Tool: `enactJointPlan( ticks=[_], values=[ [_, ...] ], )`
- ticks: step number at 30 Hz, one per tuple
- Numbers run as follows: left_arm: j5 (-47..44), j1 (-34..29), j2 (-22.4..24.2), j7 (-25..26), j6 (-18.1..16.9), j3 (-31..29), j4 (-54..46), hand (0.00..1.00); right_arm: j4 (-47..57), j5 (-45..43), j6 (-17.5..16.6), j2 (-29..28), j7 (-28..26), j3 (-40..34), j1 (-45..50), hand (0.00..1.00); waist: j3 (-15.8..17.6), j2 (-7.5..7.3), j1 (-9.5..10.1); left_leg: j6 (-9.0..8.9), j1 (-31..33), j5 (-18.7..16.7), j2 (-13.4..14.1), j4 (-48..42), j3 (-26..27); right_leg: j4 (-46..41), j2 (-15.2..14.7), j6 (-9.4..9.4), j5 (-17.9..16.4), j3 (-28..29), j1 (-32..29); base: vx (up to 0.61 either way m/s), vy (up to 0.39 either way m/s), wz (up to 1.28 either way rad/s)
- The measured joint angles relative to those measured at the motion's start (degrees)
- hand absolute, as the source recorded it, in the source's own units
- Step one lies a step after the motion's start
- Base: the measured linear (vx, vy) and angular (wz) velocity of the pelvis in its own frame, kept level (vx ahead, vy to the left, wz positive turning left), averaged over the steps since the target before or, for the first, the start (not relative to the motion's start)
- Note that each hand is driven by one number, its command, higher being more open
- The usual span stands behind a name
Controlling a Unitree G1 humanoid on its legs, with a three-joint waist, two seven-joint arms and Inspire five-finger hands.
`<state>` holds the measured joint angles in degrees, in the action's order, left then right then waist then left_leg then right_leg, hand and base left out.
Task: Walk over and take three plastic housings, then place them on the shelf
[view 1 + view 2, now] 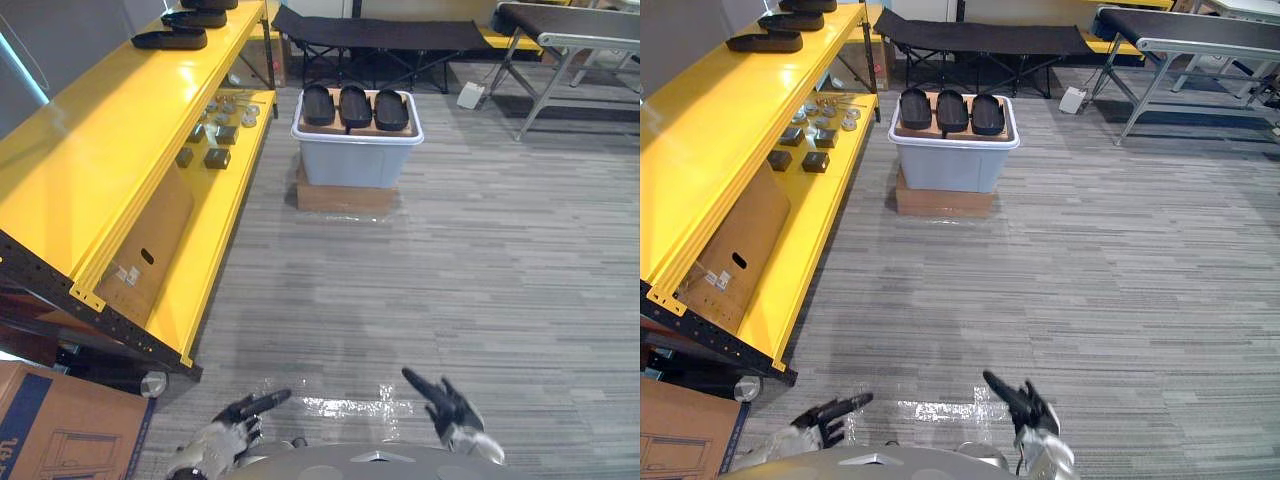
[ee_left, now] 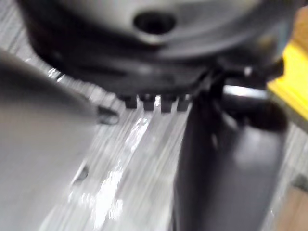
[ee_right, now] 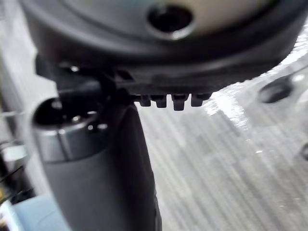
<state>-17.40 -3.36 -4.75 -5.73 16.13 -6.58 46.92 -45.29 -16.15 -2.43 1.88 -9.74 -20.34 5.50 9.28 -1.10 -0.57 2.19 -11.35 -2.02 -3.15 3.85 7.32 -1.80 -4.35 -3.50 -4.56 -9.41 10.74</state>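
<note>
- My left hand [image 1: 240, 415] hangs low in front of me above the carpet floor [image 1: 480, 260]. Its fingers are stretched out straight and it holds nothing.
- My right hand [image 1: 450, 405] is level with it on the other side, well apart from it. Its fingers are spread and straight, and it is empty as well.
- In each wrist view the thumb stands out from the dark bulk of the hand, with mostly carpet past it.
- The three plastic housings [image 1: 355, 106] are well ahead of me, far from both hands. They are black, long and rounded, and lie side by side in a row.
- They rest on a brown board [image 1: 352, 127] across the top of a grey bin [image 1: 355, 160] with a white rim.
- The bin sits on a flat brown box [image 1: 345, 198] on the floor.
- The yellow shelf [image 1: 110, 130] runs along my left side, and the bin stands just beside its far end.
- Three more black housings [image 1: 170, 39] lie on the far end of the shelf's top level.
- Small metal and dark parts [image 1: 215, 130] are scattered on the lower level, with a sheet of cardboard [image 1: 150, 250] leaning nearer me.
- A cardboard carton [image 1: 60, 420] stands on the floor at my near left, below the shelf's corner.
- A black folding cot [image 1: 380, 35] stands behind the bin.
</note>
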Motion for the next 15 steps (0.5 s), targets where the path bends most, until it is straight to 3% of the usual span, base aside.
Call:
enactJointPlan(
  ticks=[6,10,15],
  values=[
    [-0.6,1.1,1.6,-1.5,-0.2,4.5,-4.5,1.0,7.4,0.1,-0.9,0.1,0.7,3.5,-3.1,1.0,0.2,-0.4,-1.09,-0.01,0.0,0.4,-0.1,0.7,0.4,-0.1,-0.1,-0.14,0.1,0.3,-0.6,-0.02,-0.003,-0.03],
    [-4.0,0.8,1.3,-2.3,-0.1,4.7,-4.5,1.0,7.3,-4.0,2.4,0.3,1.7,4.8,-1.9,1.0,0.3,-0.2,-1.21,-0.16,0.0,0.2,-0.1,0.8,0.7,-0.1,-0.1,-0.15,0.1,0.4,-0.7,0.0,0.0,0.0],
    [-6.2,0.5,0.7,-2.6,-0.7,5.8,-4.6,1.0,7.2,-5.7,2.6,0.2,2.3,5.2,-1.3,1.0,0.4,-0.16,-1.42,-0.39,-0.1,0.1,-0.1,0.6,0.8,-0.1,-0.2,-0.41,0.3,0.5,-0.6,0.0,0.0,0.0]
  ],
)
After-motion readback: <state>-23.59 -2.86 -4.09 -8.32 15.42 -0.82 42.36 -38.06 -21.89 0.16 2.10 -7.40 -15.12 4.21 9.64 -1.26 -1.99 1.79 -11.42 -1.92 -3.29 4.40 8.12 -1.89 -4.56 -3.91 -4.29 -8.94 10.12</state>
